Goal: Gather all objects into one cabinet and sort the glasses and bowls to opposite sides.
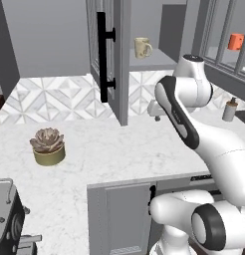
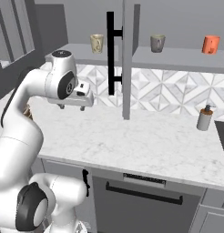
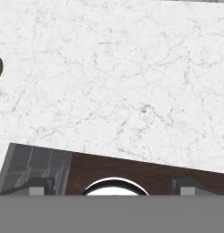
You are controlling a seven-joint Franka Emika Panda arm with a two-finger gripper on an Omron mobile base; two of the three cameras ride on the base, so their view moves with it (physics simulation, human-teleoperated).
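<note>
Marble countertop (image 2: 145,136) spreads beneath the arm, whose gripper (image 3: 114,184) hangs above it with jaws spread wide and nothing between them. Grey wall cabinet (image 2: 177,57) stands open, door (image 2: 126,59) swung out. On its shelf sits the cream mug (image 2: 97,43), and in the next open cabinet to the right the grey cup (image 2: 157,43) and orange cup (image 2: 210,44), well apart. Near the counter's right end stands a soap dispenser (image 2: 205,118).
</note>
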